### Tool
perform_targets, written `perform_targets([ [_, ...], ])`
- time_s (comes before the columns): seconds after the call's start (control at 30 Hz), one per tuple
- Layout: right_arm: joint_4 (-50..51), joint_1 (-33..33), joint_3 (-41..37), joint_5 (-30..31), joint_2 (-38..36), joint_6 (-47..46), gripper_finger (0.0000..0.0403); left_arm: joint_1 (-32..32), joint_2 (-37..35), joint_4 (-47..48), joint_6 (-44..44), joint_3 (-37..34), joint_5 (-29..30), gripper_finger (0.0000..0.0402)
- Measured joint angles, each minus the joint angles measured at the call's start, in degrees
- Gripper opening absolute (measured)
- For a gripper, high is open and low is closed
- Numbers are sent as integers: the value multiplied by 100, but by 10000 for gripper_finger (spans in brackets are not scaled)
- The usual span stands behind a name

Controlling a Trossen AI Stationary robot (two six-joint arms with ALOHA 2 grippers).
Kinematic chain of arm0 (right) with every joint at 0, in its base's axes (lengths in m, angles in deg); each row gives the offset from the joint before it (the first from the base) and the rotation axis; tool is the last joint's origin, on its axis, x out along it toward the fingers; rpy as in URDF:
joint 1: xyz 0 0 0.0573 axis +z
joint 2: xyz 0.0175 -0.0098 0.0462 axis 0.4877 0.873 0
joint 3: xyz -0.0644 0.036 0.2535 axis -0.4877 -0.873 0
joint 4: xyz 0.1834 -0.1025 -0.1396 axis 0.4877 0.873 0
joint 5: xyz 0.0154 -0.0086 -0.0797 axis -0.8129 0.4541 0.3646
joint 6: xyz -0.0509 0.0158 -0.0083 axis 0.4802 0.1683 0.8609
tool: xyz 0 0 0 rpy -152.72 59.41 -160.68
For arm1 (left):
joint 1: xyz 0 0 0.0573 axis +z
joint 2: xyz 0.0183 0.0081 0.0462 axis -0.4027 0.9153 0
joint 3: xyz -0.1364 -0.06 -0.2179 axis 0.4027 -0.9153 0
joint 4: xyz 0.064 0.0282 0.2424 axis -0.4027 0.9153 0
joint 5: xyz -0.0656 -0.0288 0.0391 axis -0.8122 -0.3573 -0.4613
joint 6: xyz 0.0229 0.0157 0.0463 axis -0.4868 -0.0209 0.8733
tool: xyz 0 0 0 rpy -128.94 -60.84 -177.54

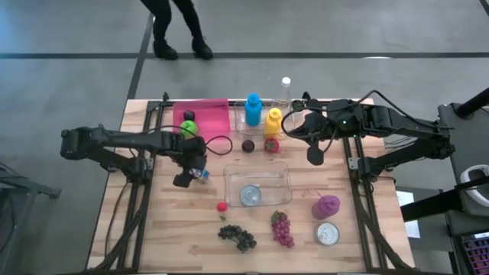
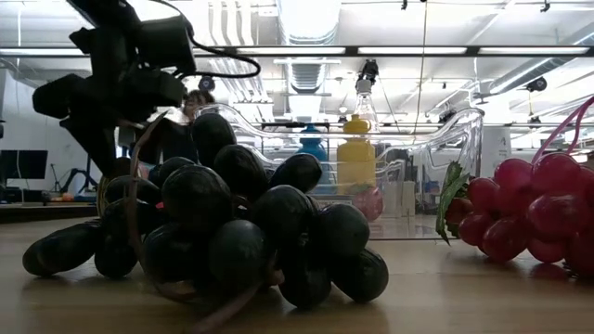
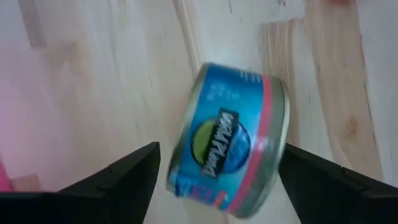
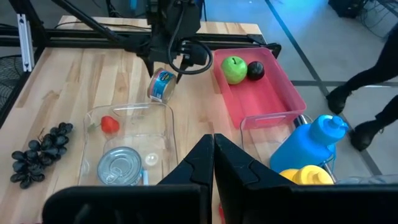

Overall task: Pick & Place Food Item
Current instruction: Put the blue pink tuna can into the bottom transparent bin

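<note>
A blue-labelled tin can (image 3: pixel 230 143) lies tilted between the two spread fingers of my left gripper (image 3: pixel 221 155), just above the wooden table. From above, the can (image 1: pixel 201 174) sits left of the clear container (image 1: pixel 284 169), with my left gripper (image 1: pixel 186 178) over it. The right wrist view shows the can (image 4: pixel 161 85) tipped under that gripper. My right gripper (image 1: pixel 313 157) hangs shut over the table right of the container, touching nothing; its fingers (image 4: pixel 213 143) are closed together. My left gripper comes at the can from above, one open finger (image 3: pixel 127 177) on each side of its wall. A gap shows at that finger. The can's rim (image 3: pixel 283 118) lies close to the other finger (image 3: pixel 323 180); I cannot tell whether they touch.
The clear container holds a silver can (image 1: pixel 250 195). A pink tray (image 1: pixel 210 114) carries a green apple and a dark fruit. Bottles (image 1: pixel 253 109) stand at the far edge. A strawberry (image 1: pixel 221 205), black grapes (image 1: pixel 237 237), red grapes (image 1: pixel 281 228), a purple item (image 1: pixel 325 206) and another can (image 1: pixel 327 233) lie near. A person's legs (image 1: pixel 179 30) stand beyond.
</note>
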Motion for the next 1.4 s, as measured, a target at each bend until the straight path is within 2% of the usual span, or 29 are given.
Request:
perform_targets([
  [0.2, 0, 0, 0, -2, 0, -3, 8, 0, 0, -147, 4, -19, 51, 283],
  [0.43, 0, 0, 0, -2, 0, -3, 8, 0, -2, -159, 8, -21, 160, 189],
  [0.77, 0, -2, 0, -2, 0, 1, 8, 0, -2, -153, -128, 16, 172, 190],
  [0.97, 0, 0, 0, -1, 0, -3, 8, 0, -6, -3, -125, 322, 542, 190],
  [1.23, 0, -2, 0, -1, 2, -3, 8, 39, -15, 942, -216, 1326, 1126, 190],
  [1.4, 0, 0, 0, -2, 0, 16, 8, 38, -16, 1412, -493, 2125, 1209, 190],
])
